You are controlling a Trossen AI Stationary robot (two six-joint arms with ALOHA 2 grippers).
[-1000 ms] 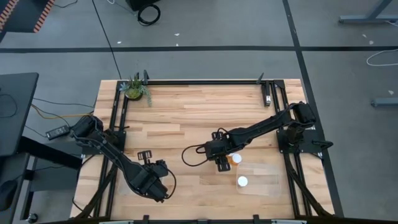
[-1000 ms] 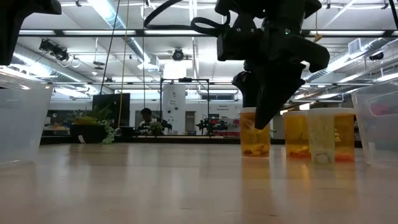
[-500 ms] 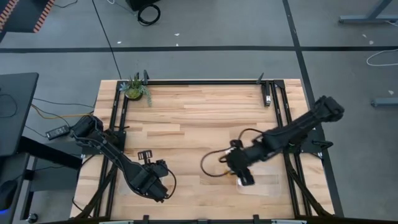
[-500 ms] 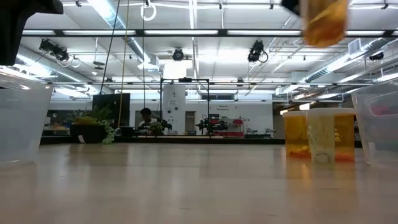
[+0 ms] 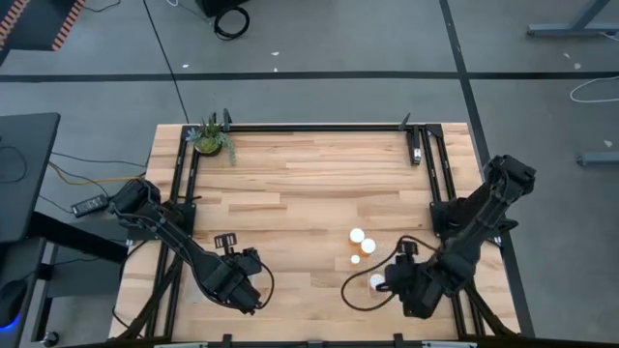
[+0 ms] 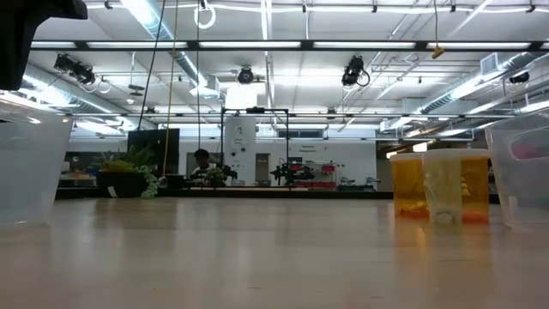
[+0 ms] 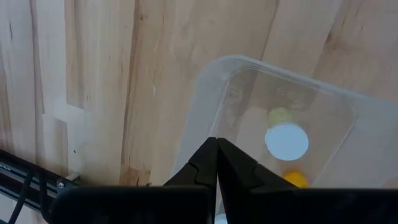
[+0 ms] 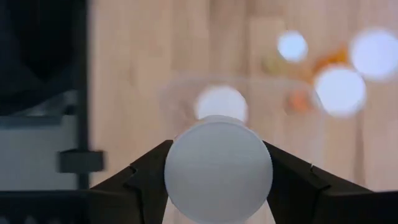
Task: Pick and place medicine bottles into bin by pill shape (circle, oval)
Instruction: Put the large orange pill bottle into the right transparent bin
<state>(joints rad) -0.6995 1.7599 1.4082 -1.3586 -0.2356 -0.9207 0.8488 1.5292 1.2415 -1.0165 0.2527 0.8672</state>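
Rigid, light, prob. slick medicine bottle (image 8: 217,158) clamped at white cap by right gripper (image 8: 217,171); left gripper (image 7: 216,163) shut, empty.

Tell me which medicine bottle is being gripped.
The bottle whose big white cap sits nearest the right wrist camera, clamped in the right gripper. The other bottles stand free beyond it.

Counted across the views: two robot arms. Two clear bins, one by the table's near-left corner (image 7: 323,109) and one by its near-right corner (image 8: 180,90). One potted plant (image 5: 209,138) at the far-left corner. At least seven white-capped medicine bottles (image 5: 357,236) visible in all.
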